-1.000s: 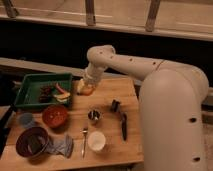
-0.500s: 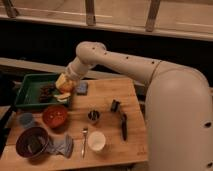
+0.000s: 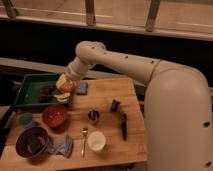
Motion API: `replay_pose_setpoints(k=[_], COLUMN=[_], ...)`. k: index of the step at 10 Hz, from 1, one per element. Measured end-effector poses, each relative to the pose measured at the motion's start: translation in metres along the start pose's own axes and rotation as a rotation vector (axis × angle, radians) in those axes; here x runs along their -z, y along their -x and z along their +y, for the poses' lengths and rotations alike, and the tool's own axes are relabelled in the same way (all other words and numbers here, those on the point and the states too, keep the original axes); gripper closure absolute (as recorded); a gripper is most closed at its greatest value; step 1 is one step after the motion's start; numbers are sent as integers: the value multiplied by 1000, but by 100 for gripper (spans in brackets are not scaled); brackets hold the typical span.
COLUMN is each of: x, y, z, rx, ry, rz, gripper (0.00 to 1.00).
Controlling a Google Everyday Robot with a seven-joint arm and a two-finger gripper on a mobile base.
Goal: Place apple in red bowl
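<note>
My gripper (image 3: 64,86) hangs at the end of the white arm, over the right edge of the green tray (image 3: 29,80). It is shut and empty, held above the table. The red bowl (image 3: 54,116) sits on the wooden table, nearer the camera than the gripper and slightly to its left. Its dark inside looks empty. The apple is apart from the bowl.
Food pieces (image 3: 47,92) lie in the green tray. A blue sponge (image 3: 81,88) lies right of the gripper. Around the bowl stand a dark purple bowl (image 3: 32,142), a small blue cup (image 3: 26,120), a metal cup (image 3: 93,116), a white cup (image 3: 96,140), a fork (image 3: 84,141) and a black tool (image 3: 123,125).
The arm has swung left and a little up, from just right of the tray to the tray's right edge, closer to the red bowl.
</note>
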Motion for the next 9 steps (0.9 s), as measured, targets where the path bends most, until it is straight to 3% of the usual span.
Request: replay_pose_setpoints(k=[4, 5, 7, 9], x=[-49, -70, -100, -122], y=[-42, -55, -66, -64], z=[36, 49, 65, 71], rx=[20, 30, 52, 62], ry=[54, 76, 103, 109], rz=[146, 205, 281, 313], gripper=[100, 100, 100, 86])
